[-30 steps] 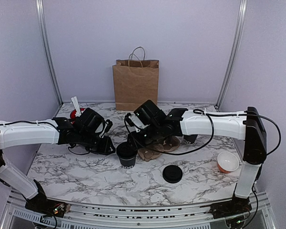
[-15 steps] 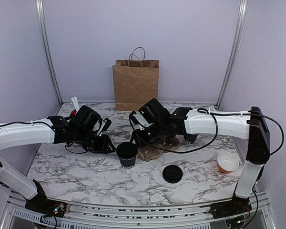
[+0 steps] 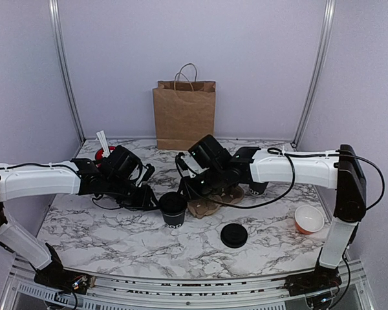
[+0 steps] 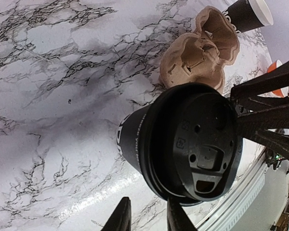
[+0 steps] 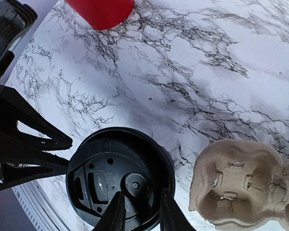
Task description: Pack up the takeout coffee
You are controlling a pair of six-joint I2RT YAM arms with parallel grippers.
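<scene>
The takeout coffee, a black cup with a black lid on it, stands on the marble table in front of the two arms. My left gripper is just to its left. In the left wrist view the left gripper is narrowly open with only table between the fingers, one fingertip by the lid's rim. My right gripper hangs over the lid, narrowly open, fingertips right above the lid's top. Whether they touch it I cannot tell.
A brown cardboard cup tray lies right of the cup. A loose flat black lid is nearer the front. A paper bag stands at the back, a red holder at left, an orange bowl at right, a white-topped cup beyond the tray.
The right gripper's jaws have narrowed over the lid. The left gripper drew back a little, then returned beside the cup. The cup has stayed in place.
</scene>
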